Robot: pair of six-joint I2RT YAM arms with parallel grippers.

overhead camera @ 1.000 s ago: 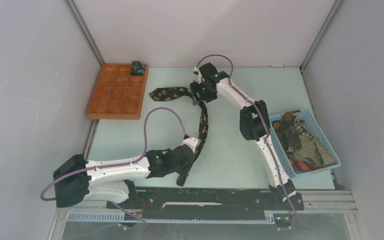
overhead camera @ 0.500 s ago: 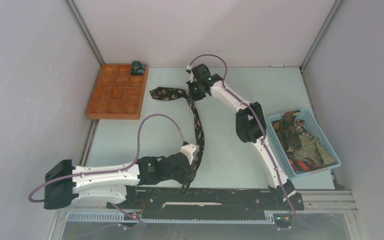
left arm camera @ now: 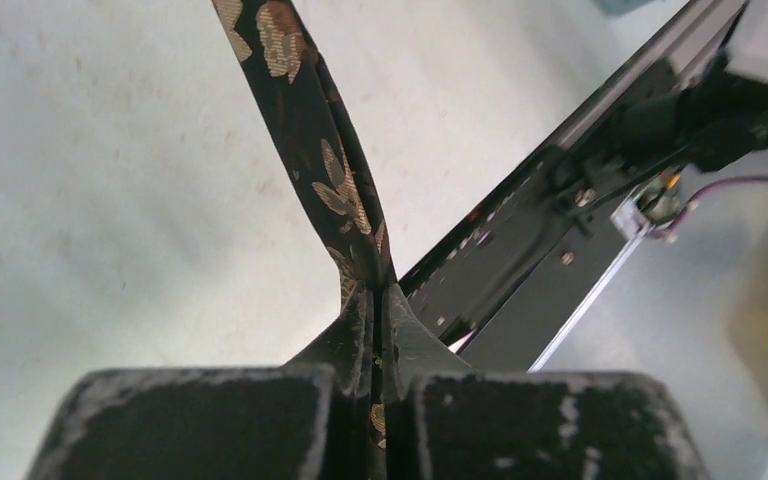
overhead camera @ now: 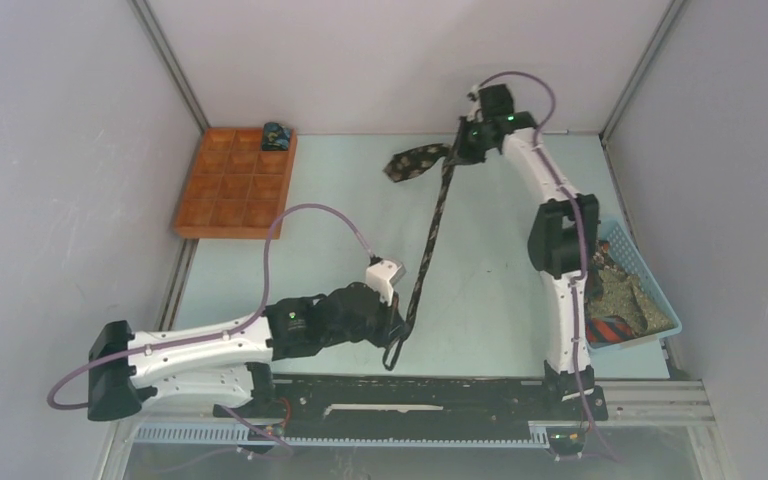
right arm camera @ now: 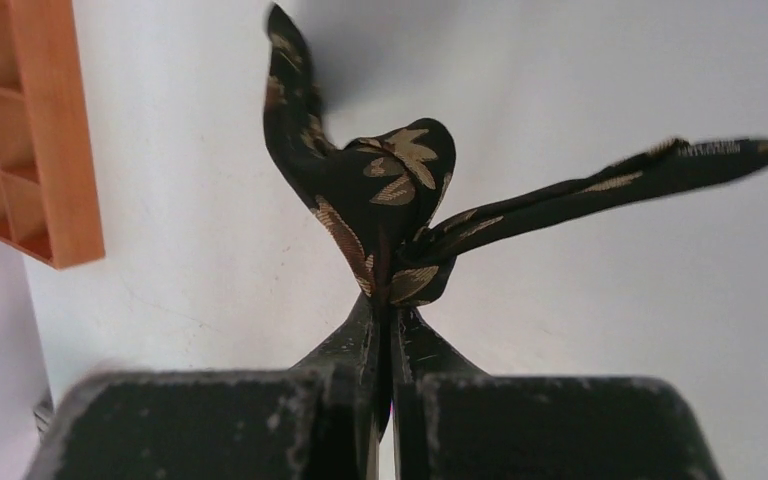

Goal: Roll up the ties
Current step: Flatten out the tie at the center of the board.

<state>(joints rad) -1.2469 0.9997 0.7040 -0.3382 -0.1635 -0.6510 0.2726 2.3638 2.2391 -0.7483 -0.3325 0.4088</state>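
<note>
One black tie with a tan leaf pattern (overhead camera: pixel 430 235) is stretched taut between both grippers, above the table. My left gripper (overhead camera: pixel 400 326) is shut on its narrow part near the front rail, and a short tail (overhead camera: pixel 392 358) hangs below. In the left wrist view the tie (left arm camera: pixel 305 110) runs up from the shut left gripper (left arm camera: pixel 377 295). My right gripper (overhead camera: pixel 453 157) is shut on the tie near its wide end (overhead camera: pixel 415 162), at the back of the table. The right wrist view shows bunched fabric (right arm camera: pixel 380 185) pinched in the right gripper (right arm camera: pixel 390 300).
An orange compartment tray (overhead camera: pixel 222 215) sits at the back left (right arm camera: pixel 50 130), with a small rolled tie (overhead camera: pixel 277 135) in its far right corner cell. A blue mesh basket (overhead camera: pixel 660 295) with several loose ties stands at the right edge, beside the right arm. The black rail (left arm camera: pixel 560 230) runs along the front.
The right gripper has shut on the tie near its wide end and swung right and back with it. The curved tie is now pulled straight. The left arm shifted slightly.
</note>
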